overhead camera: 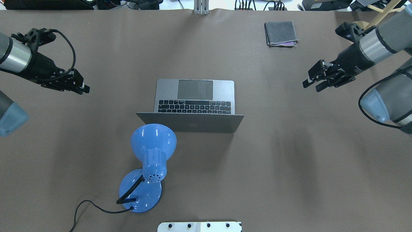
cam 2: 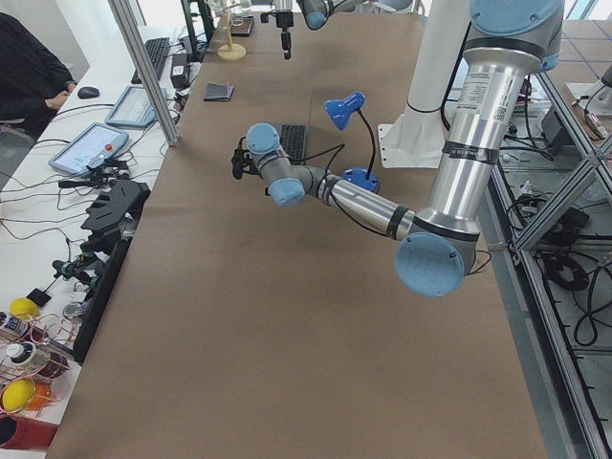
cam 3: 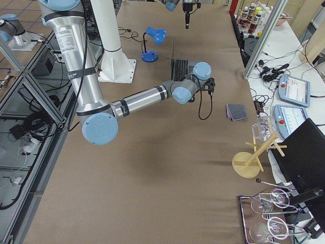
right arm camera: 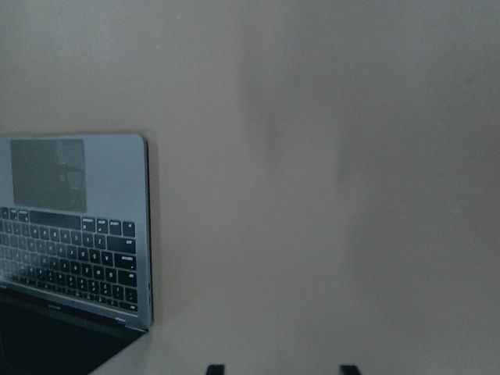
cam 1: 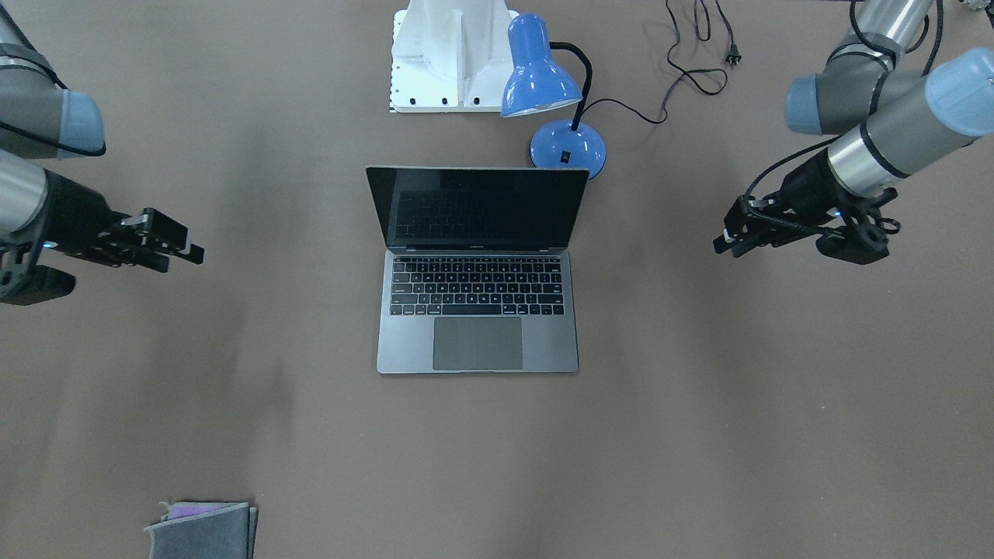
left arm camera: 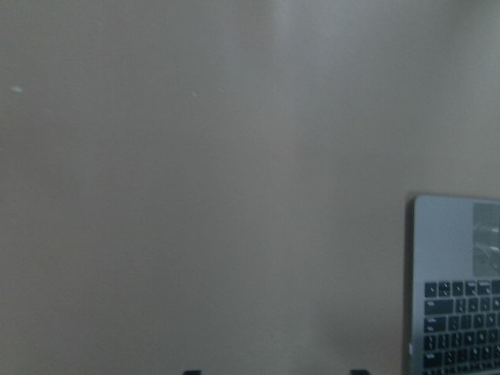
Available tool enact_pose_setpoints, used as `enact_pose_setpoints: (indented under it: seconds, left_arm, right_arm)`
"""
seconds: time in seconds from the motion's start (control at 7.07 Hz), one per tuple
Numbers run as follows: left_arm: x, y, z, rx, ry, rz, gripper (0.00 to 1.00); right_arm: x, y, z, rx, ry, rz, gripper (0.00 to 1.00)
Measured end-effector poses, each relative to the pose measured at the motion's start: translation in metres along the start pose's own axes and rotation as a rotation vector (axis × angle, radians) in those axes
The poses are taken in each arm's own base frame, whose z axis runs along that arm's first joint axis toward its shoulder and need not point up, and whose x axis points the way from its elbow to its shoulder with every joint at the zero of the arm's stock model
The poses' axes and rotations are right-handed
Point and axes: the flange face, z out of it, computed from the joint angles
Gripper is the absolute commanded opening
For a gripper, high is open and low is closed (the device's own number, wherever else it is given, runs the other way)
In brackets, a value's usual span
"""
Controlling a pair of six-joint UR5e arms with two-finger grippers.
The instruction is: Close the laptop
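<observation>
Laptop point(cam 1: 477, 330) open mid-table, lid up, screen dark.
Left gripper point(overhead camera: 84, 89) and right gripper point(overhead camera: 311, 86) hover well apart from it, one on each side, both with fingers spread, holding nothing. Blue lamp point(cam 1: 541, 78) stands just behind the lid.

No text I can read anywhere.
Laptop point(cam 1: 477, 341): tiny pale wordmark on strip under screen, too small to make out; key legends only white specks in front and overhead views, blurred in both my wrist views.
My left arm point(cam 2: 466, 143): dark lettering down silver tube, illegible.
My right arm point(cam 3: 68, 51): same kind of lettering, illegible.
Tablet point(cam 2: 89, 145) on side desk: lit screen with red mark, nothing readable.
</observation>
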Motion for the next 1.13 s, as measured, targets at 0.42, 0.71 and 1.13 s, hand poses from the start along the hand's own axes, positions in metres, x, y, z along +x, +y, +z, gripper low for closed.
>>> enact_pose_setpoints:
  seconds: [0.42,0.71,1.13]
  left_arm:
    - [0.042,0.041,0.033,-0.086,0.038,0.057,0.0]
    - [0.058,0.06,0.046,-0.124,0.055,0.089,0.0]
    - [0.083,0.083,0.048,-0.191,0.102,0.126,0.0]
  right_arm:
    - [-0.047,0.058,0.065,-0.105,-0.061,-0.098,0.0]
    - [-0.071,0.096,0.069,-0.15,-0.098,-0.167,0.0]
    - [-0.107,0.133,0.062,-0.173,-0.151,-0.252,0.0]
